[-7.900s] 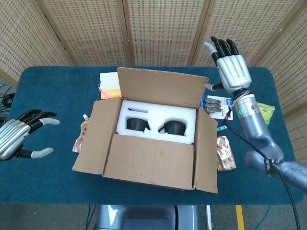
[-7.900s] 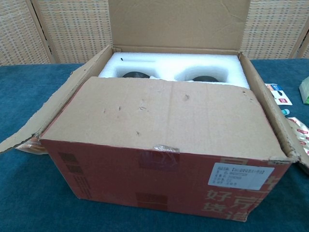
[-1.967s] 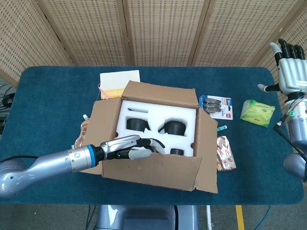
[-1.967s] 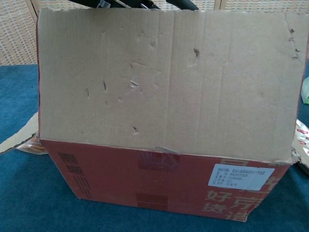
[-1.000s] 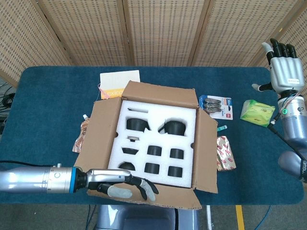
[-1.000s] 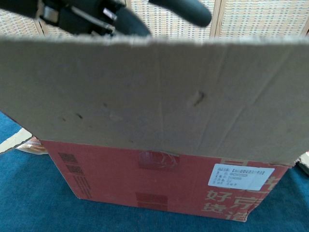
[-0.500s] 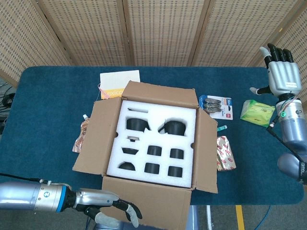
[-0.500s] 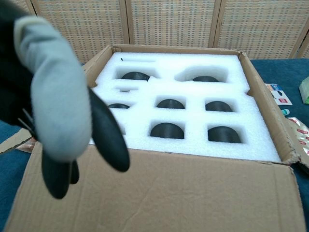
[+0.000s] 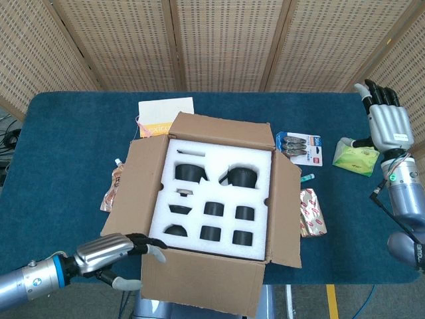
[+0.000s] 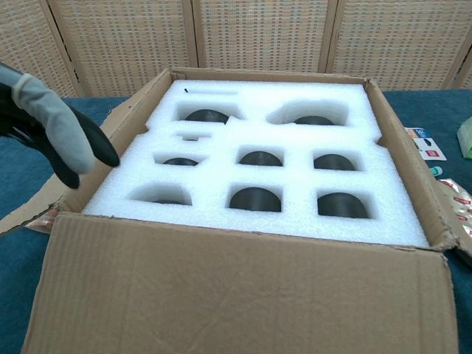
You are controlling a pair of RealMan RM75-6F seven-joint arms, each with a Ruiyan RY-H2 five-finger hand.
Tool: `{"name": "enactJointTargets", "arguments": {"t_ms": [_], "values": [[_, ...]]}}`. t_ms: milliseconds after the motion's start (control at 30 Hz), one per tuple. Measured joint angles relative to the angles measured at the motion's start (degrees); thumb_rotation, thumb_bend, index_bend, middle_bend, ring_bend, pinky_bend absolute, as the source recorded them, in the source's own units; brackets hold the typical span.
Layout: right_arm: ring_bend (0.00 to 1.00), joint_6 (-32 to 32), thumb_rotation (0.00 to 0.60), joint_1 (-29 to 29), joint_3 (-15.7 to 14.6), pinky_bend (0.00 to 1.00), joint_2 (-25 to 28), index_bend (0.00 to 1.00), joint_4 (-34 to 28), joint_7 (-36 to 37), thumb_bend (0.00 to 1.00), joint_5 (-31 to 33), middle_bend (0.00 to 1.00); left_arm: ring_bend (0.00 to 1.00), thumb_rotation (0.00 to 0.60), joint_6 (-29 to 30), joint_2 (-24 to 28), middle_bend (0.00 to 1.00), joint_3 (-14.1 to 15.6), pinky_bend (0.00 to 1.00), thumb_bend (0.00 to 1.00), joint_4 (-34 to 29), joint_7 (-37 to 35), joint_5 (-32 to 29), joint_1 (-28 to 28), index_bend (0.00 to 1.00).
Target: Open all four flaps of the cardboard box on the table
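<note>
The cardboard box [image 9: 219, 193] stands mid-table with white foam [image 9: 216, 189] and several black parts exposed. Its far flap [image 9: 222, 129] leans back, the left flap [image 9: 129, 189] and right flap [image 9: 287, 212] lie outward, and the near flap [image 9: 206, 282] hangs out over the table's front edge. My left hand [image 9: 116, 256] hovers by the box's near-left corner, fingers spread, holding nothing. In the chest view the left hand [image 10: 51, 125] shows at the left above the left flap, with the near flap [image 10: 236, 295] filling the foreground. My right hand [image 9: 386, 123] is raised at the far right, open and away from the box.
A cream booklet [image 9: 166, 107] and orange packet [image 9: 149, 127] lie behind the box. A foil sachet [image 9: 114, 186] peeks from under the left flap. Right of the box are a battery pack [image 9: 302, 146], a green packet [image 9: 356, 156] and a red-white sachet [image 9: 312, 212].
My left hand has drawn away leftward from the near flap, which is now folded out toward the front. My right hand has drifted a little lower and to the right.
</note>
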Motion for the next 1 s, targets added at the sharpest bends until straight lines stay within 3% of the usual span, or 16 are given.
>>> {"name": "enactJointTargets", "arguments": {"t_ms": [133,333,700,1000], "values": [[0.0,2.24,0.6,-2.67,-1.56,0.0,-0.34,0.0,-1.04,2.32,0.0,-3.94,0.0,0.19,0.073,6.05,-6.88,0.15,-3.7,0.11,0.0,-0.72,9.85,2.34,10.61,0.24],[0.0,6.02,0.6,-6.33,-4.23,0.0,-1.13,0.0,-2.2,3.89,0.0,-8.2,0.0,0.17,0.079,11.68,-17.42,0.14,-9.07,0.11,0.0,1.07,18.94,5.46,18.81,0.24],[0.0,13.07,0.6,-12.56,-8.48,0.0,-4.32,0.0,-2.44,3.67,0.0,-13.5,0.0,0.17,0.081,13.79,-34.78,0.13,-17.66,0.11,0.0,9.11,31.22,12.5,25.36,0.24],[0.0,11.53,0.6,-13.05,-8.06,0.0,-4.37,0.0,-0.76,4.1,0.0,-12.61,0.0,0.17,0.08,10.9,-36.49,0.12,-21.42,0.11,0.0,11.64,30.4,13.21,24.65,0.24]]}}
